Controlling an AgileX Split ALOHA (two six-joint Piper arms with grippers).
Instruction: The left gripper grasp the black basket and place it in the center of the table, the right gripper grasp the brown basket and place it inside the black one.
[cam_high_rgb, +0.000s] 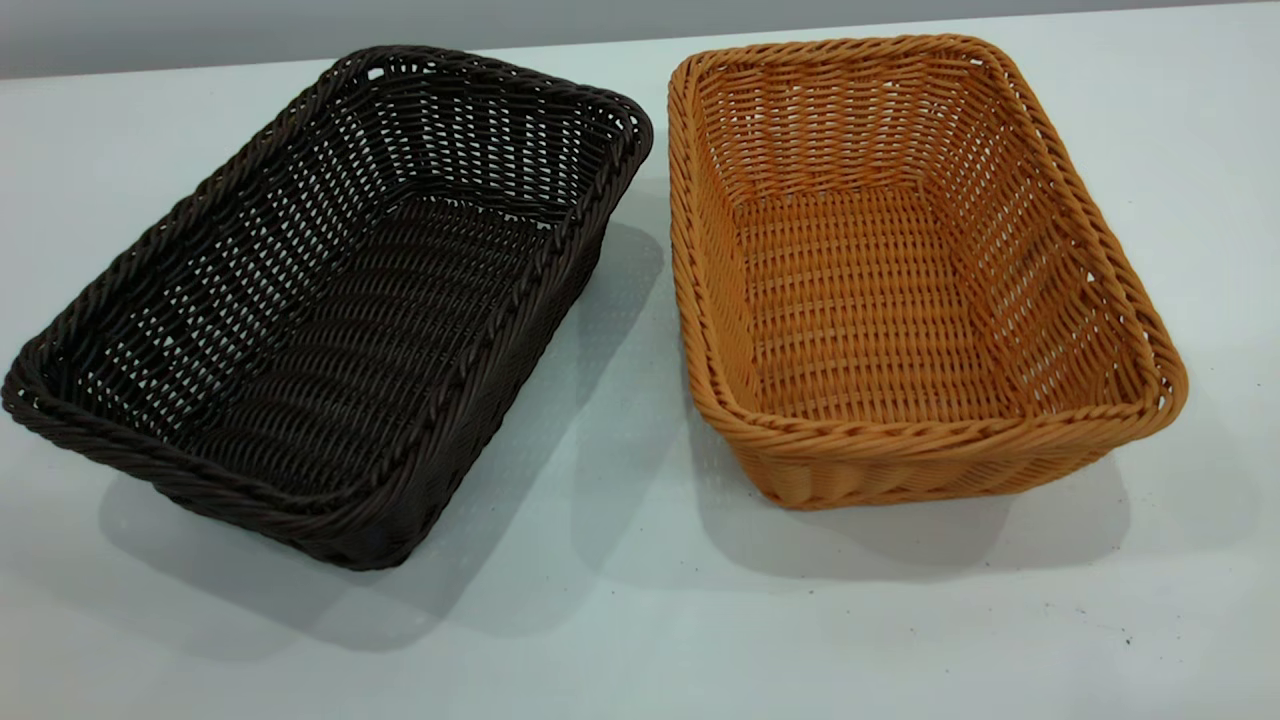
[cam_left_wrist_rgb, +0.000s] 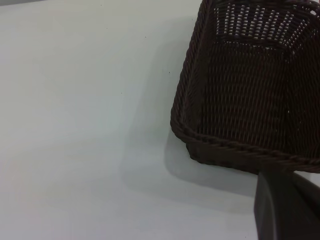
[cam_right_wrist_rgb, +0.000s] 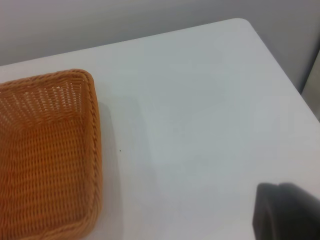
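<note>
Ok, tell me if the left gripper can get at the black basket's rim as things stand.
Probably yes. The left gripper hangs just off the black basket, by its braided rim, with only bare table between. The basket holds nothing, and the brown basket stands apart from it.

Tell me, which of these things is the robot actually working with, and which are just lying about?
For the job:
black basket
brown basket
table
left tool, beside the black basket
right tool, off to the side of the brown basket

Just lying about:
nothing else in view

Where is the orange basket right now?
In the exterior view the brown basket sits on the table at the right, beside the black basket, not touching it.
</note>
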